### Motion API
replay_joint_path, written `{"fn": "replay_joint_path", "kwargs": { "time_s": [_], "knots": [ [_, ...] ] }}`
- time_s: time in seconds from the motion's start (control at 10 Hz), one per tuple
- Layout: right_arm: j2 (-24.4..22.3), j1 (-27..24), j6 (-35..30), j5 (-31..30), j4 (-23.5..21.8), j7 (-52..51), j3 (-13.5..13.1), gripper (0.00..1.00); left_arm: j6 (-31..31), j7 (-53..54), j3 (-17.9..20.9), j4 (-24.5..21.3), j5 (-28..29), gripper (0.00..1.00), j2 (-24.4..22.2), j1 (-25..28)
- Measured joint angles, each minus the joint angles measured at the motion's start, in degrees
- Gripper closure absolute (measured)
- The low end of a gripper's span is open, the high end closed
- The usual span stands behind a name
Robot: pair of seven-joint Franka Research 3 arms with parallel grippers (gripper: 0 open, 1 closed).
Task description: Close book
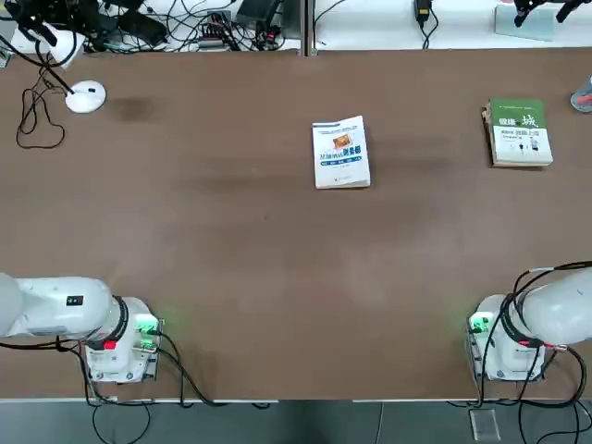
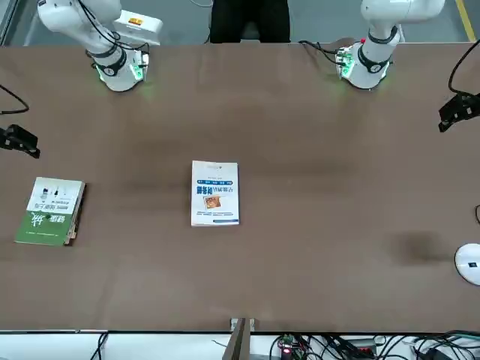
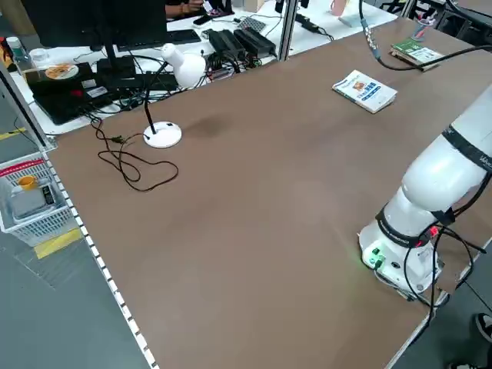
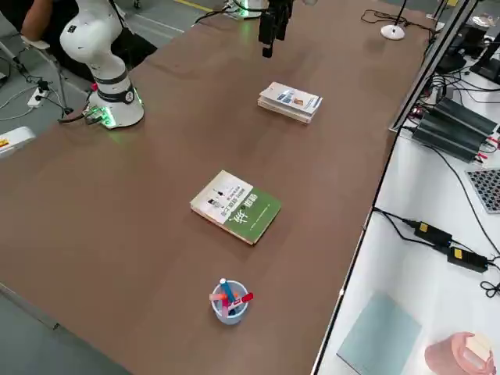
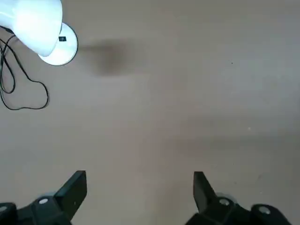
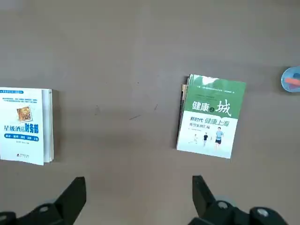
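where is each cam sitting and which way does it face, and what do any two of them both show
Top: overhead, looking down; both arm bases at the bottom edge.
Front: across the table, facing the robot; both arms at the far edge.
Left side: raised at the robot's left; left arm near.
Right side: raised at its right; right arm at the upper left.
Left wrist: above bare table and a white lamp; open left pincer.
Right wrist: open right pincer.
Shared: top and right wrist both show the closed book and the green-and-white book.
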Motion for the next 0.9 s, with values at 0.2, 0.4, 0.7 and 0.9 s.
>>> {"fn": "replay_joint_path", "kwargs": {
  "time_s": [0.2, 0.4, 0.7, 0.9],
  "knots": [
    [0.0, -0.1, 0.2, 0.0, 0.0, 0.1, 0.0, 0.00, -0.1, 0.0, 0.0, 0.0, 0.0, 0.00, 0.0, 0.0],
    [0.0, -0.1, 0.5, 0.0, -0.2, 0.1, 0.0, 0.00, -0.3, 0.0, 0.0, 0.0, 0.0, 0.00, 0.0, 0.0],
    [-0.2, -0.2, 1.4, 0.0, -0.9, 0.1, 0.0, 0.00, -0.5, 0.0, 0.0, 0.0, 0.0, 0.00, 0.0, 0.0],
    [-0.5, -0.2, 1.9, 0.0, -1.7, 0.1, 0.0, 0.00, -0.6, 0.0, 0.0, 0.0, 0.0, 0.00, 0.0, 0.0]
  ]
}}
